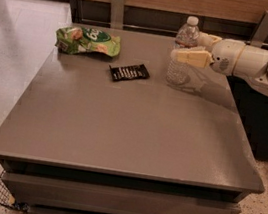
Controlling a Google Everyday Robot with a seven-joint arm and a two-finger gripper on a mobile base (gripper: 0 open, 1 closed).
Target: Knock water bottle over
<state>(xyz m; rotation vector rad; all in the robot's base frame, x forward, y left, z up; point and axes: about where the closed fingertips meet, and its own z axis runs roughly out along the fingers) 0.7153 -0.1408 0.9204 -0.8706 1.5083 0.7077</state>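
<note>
The water bottle (179, 70) is clear and ribbed with a white cap, and it stands upright at the back right of the grey table (120, 127). My gripper (188, 46) reaches in from the right at the bottle's upper half. It is open. The near cream finger (191, 56) crosses in front of the bottle at its label, and the far finger (208, 38) sits beside the bottle's neck. Whether a finger touches the bottle I cannot tell.
A green snack bag (88, 40) lies at the back left of the table. A black snack bar (129, 72) lies left of the bottle. A wooden wall with metal brackets (117, 7) runs behind the table. Dark items lie on the floor at the front corners.
</note>
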